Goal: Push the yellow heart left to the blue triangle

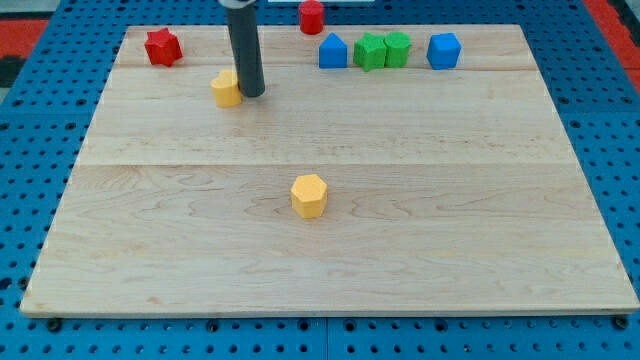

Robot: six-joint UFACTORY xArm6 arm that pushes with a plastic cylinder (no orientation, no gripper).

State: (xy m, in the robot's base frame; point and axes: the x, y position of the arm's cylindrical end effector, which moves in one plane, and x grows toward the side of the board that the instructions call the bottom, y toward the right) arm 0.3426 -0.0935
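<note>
Tip (250, 94) touching yellow heart (226, 89) right side; red star (162, 47) upper-left; no jaws.

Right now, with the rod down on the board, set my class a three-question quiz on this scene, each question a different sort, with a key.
1. True or false: my tip sits against the view's right side of the yellow heart.
2. Which block lies nearest the view's top edge? A) red star B) red cylinder C) blue cube
3. Fill in: the yellow hexagon lies alone near the board's ____.

Key
1. True.
2. B.
3. Middle.

Also in the row near the view's top: the blue triangle, with two green blocks between it and the blue cube.
</note>
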